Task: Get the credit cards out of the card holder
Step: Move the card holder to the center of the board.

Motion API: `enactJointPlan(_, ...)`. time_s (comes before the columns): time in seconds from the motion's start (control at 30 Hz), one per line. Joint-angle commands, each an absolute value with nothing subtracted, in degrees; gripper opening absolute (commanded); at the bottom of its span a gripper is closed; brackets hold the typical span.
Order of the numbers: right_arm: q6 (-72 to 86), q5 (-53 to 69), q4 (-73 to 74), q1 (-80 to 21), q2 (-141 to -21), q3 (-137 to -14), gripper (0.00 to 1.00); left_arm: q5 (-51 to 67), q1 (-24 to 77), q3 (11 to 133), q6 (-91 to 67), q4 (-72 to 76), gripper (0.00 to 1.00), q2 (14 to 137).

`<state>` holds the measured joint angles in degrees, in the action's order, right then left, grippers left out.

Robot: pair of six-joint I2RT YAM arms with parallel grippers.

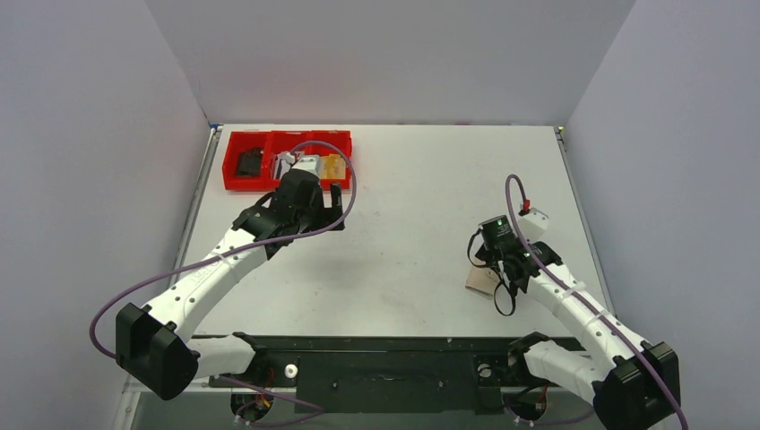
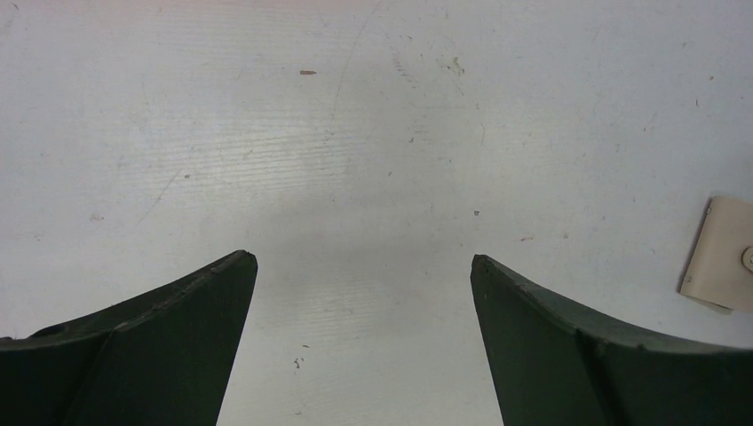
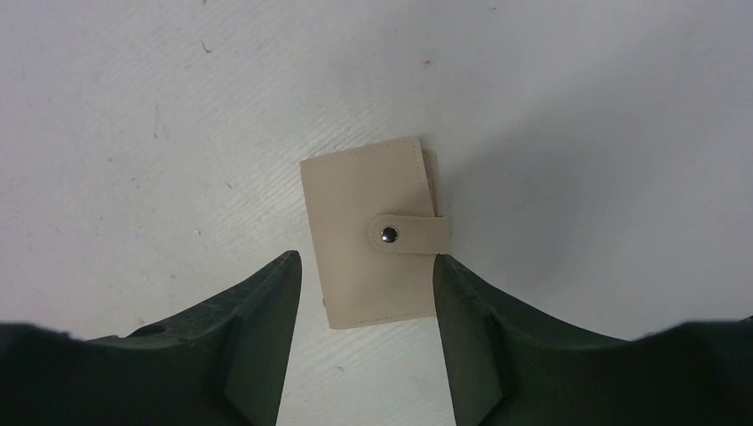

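Observation:
The card holder [image 3: 368, 257] is a tan sleeve lying flat on the white table, its snap strap [image 3: 408, 233] fastened. It also shows in the top view [image 1: 478, 281] and at the right edge of the left wrist view [image 2: 724, 253]. No credit cards show; the closed holder hides whatever is inside. My right gripper [image 3: 366, 259] is open, its jaws standing on either side of the holder's near end, right above it in the top view [image 1: 495, 271]. My left gripper [image 2: 362, 257] is open and empty over bare table, near the red tray [image 1: 332, 210].
A red three-compartment tray [image 1: 273, 185] stands at the table's back left, with a dark object [image 1: 248, 162] in its left compartment and a yellowish block [image 1: 333, 167] in its right one. The left arm's wrist partly covers the tray. Grey walls enclose the table.

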<state>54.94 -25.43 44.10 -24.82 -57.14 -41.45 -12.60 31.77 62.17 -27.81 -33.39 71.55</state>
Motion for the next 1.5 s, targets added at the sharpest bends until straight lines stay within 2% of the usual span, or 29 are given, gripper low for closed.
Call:
enactJointPlan(0.0,54.71,-24.95,42.39,-23.58,-60.35,-40.93,0.51,-11.69,31.39,62.52,-27.29,-32.01,0.90,71.04)
enactJointPlan(0.33,51.88,-18.60,34.97,-17.73,-66.56,-37.65,0.41,-11.71,30.98,62.31,-27.78,-32.56,0.90,70.19)
enactJointPlan(0.87,52.85,-16.96,31.57,-17.71,-71.76,-33.84,0.38,-11.12,30.53,62.14,-28.69,-32.84,0.90,70.61)
enactJointPlan(1.07,54.04,-17.24,31.17,-17.67,-71.99,-32.16,0.24,-10.61,30.25,61.69,-28.89,-32.70,0.90,70.59)
enactJointPlan(1.13,54.20,-17.07,30.81,-17.72,-71.86,-31.61,0.16,-10.56,30.24,61.62,-29.00,-32.67,0.90,70.52)
enactJointPlan(1.17,54.17,-17.02,30.74,-17.69,-71.83,-31.54,0.08,-10.55,30.19,61.57,-29.07,-32.62,0.90,70.54)
enactJointPlan(1.23,53.91,-16.84,30.57,-17.67,-71.67,-31.55,0.00,-10.44,30.15,61.49,-29.21,-32.60,0.90,70.49)
enactJointPlan(1.47,51.89,-16.81,30.29,-20.52,-68.96,-34.11,0.00,-8.00,30.15,60.58,-29.86,-32.11,0.90,70.97)
